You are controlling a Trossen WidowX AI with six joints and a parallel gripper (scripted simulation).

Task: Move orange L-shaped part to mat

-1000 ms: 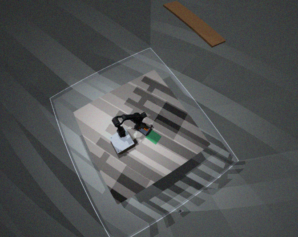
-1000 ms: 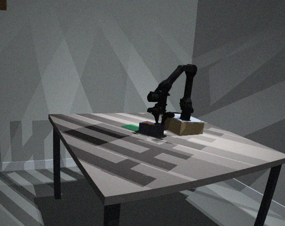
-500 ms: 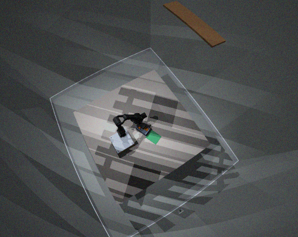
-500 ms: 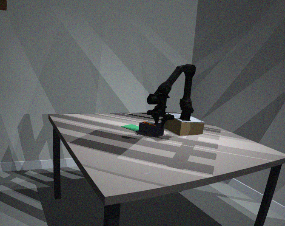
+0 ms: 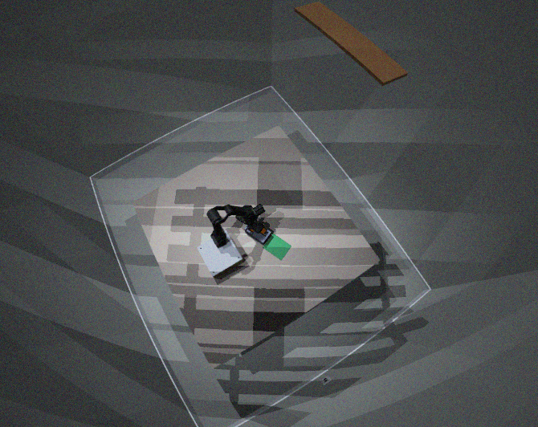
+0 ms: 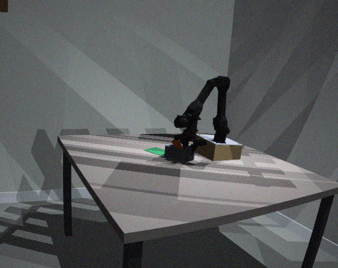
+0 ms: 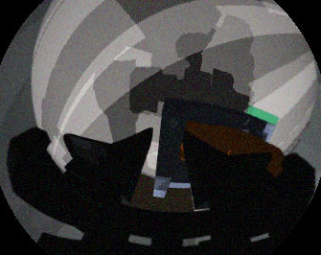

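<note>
Hand partly open, gripping nothing, low over one end of orange part, tilted in tray; raised end toward green mat, likely next reach.

A brown plank, perhaps a shelf, near a pale-walled corner, above a dark-legged table.

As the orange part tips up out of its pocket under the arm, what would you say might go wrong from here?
The orange part slants up out of the tray with nothing gripping it, so it may drop back if the pressing fingers ease off too soon. The raised end points toward the green mat, away from the arm, so reaching over to pinch it could knock it.
</note>
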